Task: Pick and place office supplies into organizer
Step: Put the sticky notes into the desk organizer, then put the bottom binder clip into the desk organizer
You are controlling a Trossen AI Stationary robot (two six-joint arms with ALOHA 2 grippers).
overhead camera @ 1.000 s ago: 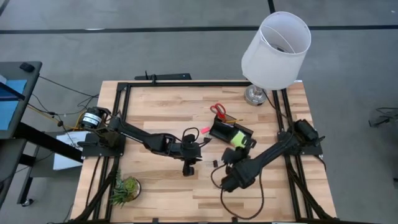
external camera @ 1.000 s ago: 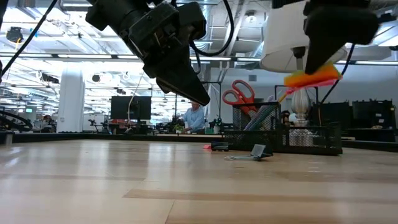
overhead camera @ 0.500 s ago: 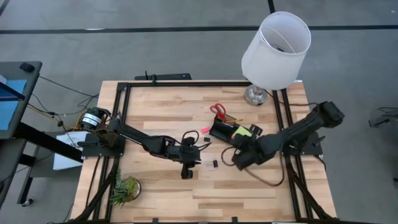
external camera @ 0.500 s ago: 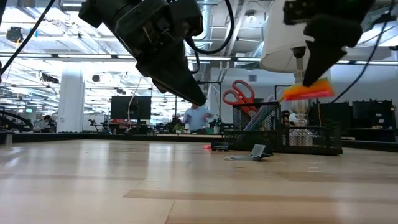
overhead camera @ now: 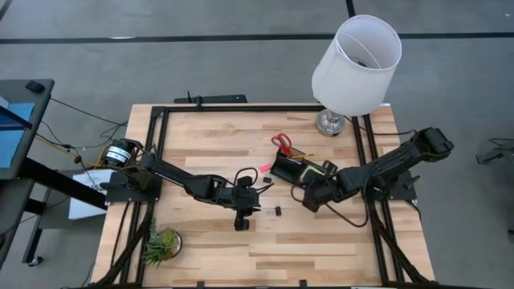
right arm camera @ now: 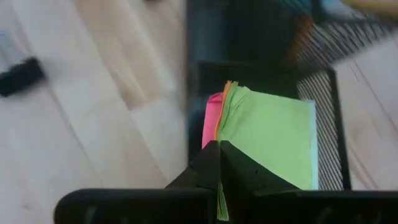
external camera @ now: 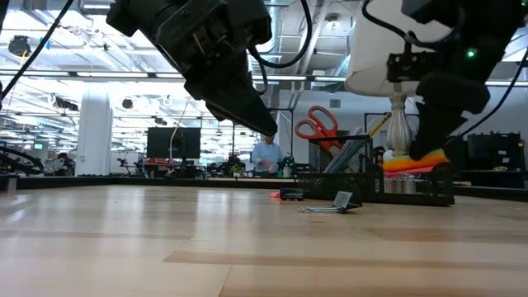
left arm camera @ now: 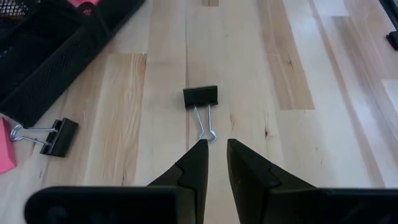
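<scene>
Holding the sticky-note pad (right arm camera: 264,134) pinched by one edge, the right gripper (overhead camera: 315,193) sits just above the organizer's (overhead camera: 287,169) low tray on the right side of the table. In the wrist view the lime top sheet shows w/ pink and orange layers under it, hanging over a mesh compartment. Low view puts the pad (external camera: 415,161) about level w/ the tray rim, tilted a bit.

To do this step well, probably: level the pad, lower until it rests flat on the tray floor, then let go and lift straight up so sheets don't fan or snag the mesh. Keep clear of the taller back section w/ the scissors (external camera: 317,124) and pencils.

The left gripper (left arm camera: 213,163) hovers nearer table centre, fingers a little apart and holding nothing, pointed at a binder clip (left arm camera: 201,96) lying on the wood; a 2nd clip (left arm camera: 56,136) lies just beside the organizer's corner. A pink eraser (overhead camera: 263,168) lies near the organizer's left end. The lamp (overhead camera: 356,63) stands at the far right, the plant (overhead camera: 163,243) at the near left.
</scene>
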